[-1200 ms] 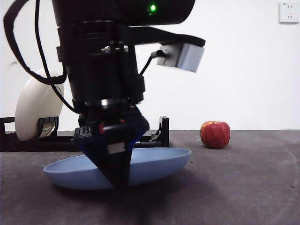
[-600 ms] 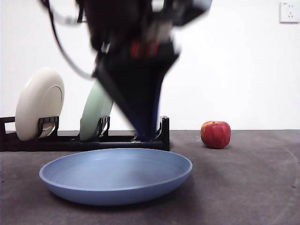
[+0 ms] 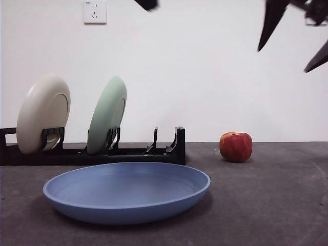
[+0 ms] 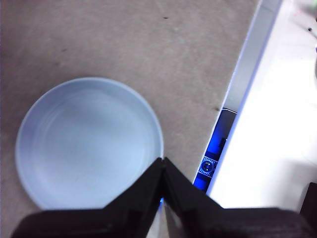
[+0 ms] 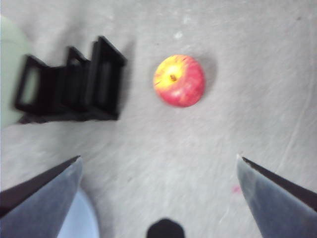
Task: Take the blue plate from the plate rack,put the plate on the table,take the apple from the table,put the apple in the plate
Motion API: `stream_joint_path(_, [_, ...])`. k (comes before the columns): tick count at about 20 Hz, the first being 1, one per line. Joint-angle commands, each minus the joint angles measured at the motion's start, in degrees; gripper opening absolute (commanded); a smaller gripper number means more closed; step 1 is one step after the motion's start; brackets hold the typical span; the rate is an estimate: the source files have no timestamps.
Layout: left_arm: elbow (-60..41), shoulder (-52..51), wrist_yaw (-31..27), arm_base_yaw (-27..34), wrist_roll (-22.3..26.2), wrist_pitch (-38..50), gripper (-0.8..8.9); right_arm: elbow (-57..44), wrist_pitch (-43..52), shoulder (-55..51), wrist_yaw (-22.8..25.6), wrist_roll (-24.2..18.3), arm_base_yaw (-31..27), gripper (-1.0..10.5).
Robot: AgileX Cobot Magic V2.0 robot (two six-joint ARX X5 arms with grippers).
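Front view. Blue plate [image 3: 126, 190]: lies flat, right side up, on the bench [image 3: 266, 205], nearest the camera, rim level. Plate rack [image 3: 92, 151]: long axis running left to right behind the plate; carries a cream plate [image 3: 43, 114] and a pale green plate [image 3: 106, 115], both on edge and leaning; the two slots at its right end hold nothing. Apple [image 3: 236, 147]: upright on the bench to the right of the rack, well apart from the blue plate. Right gripper [image 3: 294, 36]: two dark jaw tips, spread apart, high in the upper right corner, above and to the right of the apple. A small black tip [image 3: 147, 4] at the top edge is the only sign of the other arm. A wall socket [image 3: 95, 11] sits upper left.

Left wrist view. Left gripper [image 4: 162, 163]: jaws pressed together, holding nothing, raised over the blue plate [image 4: 89, 141], looking down on it; the full round outline shows here, unlike the edge-on front view. Bench edge and a white surface beyond it lie to one side.

Right wrist view. Right gripper [image 5: 158, 163]: jaws wide open, empty, pointing down at the bench from above. Apple [image 5: 179, 81]: between and beyond the jaws, stem [image 5: 173, 77] facing up, yellow around the stem. End of the plate rack [image 5: 74, 84] just beside it; slivers of the pale green plate [image 5: 7, 74] and blue plate [image 5: 81, 220] at the frame edges. Picture slightly blurred.
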Motion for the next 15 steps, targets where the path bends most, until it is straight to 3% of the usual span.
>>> stream_joint_path(1, [0.0,-2.99,-1.33,1.49,-1.92,-1.44,-0.08,6.86,-3.08,7.65,4.39,-0.57,2.27,7.5])
stream_joint_path(4, [0.0,-6.99,-5.03,3.8,-2.6,-3.45,-0.09,16.44,-7.43,17.55,6.32,-2.34,4.57,8.5])
stream_joint_path(9, [0.0,-12.31,-8.07,8.31,-5.73,-5.66,-0.08,27.56,-8.74,30.8,7.26,-3.74,6.16,8.6])
stream_joint_path(15, [0.0,-15.43,-9.33,10.99,-9.6,-7.76,-0.08,33.53,-6.97,41.77,10.25,-3.69,6.14,8.6])
